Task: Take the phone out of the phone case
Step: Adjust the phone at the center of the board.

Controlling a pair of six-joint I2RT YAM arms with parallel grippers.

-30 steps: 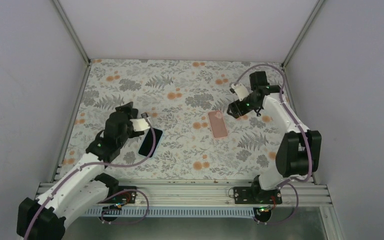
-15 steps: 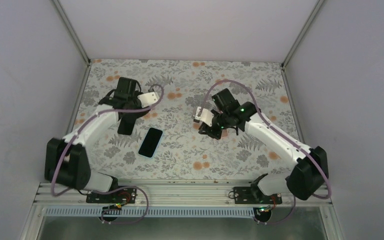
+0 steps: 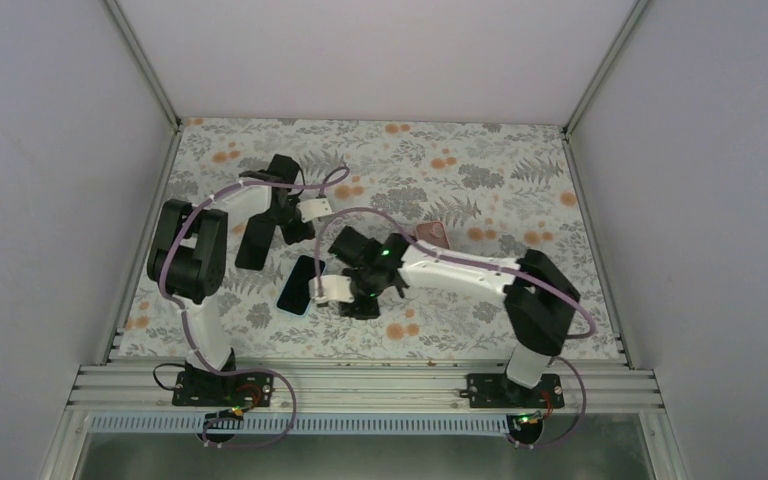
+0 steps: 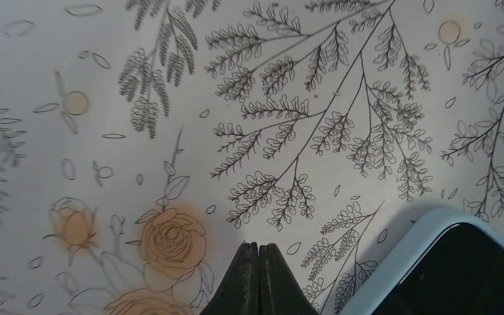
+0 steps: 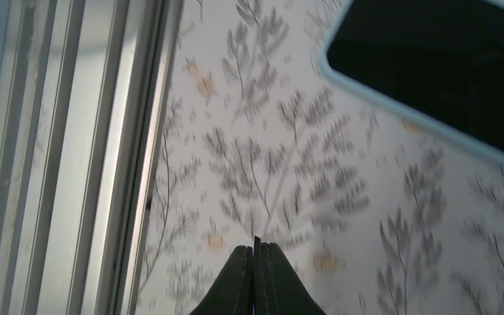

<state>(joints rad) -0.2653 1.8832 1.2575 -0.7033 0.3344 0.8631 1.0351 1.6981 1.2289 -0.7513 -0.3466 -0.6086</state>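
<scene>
Black-screened phone (image 3: 300,285): lies flat, screen up, on the left-centre of the table, with its long axis running from near-left to far-right. A pale blue rim runs round the glass. Whether that rim is a case or the phone's own frame cannot be told.
Pink case (image 3: 434,233): lies flat on the cloth, well to the right of the phone and apart from it. The right arm crosses in front and hides its near part, so only the far end shows.
Left gripper (image 3: 293,228): hangs just beyond the far end of the phone, low over the cloth. In the left wrist view its fingers (image 4: 248,282) are pressed together with nothing between them. A corner of the phone sits close by at lower right and is not touched.
Right gripper (image 3: 358,304): reaches across the table to a spot just right of the phone's near end. In the right wrist view the two fingertips meet in a closed seam and carry nothing. The phone's edge shows in the upper right of that view, apart from the fingers.
Left arm: folded back tightly, elbow high on the left side.
Right arm: stretched leftward across the middle of the table.
Floral cloth (image 3: 480,180): covers the table, grey ferns and orange blooms.
Aluminium rail (image 5: 72,131): runs along the near edge of the table and fills the left of the right wrist view.
</scene>
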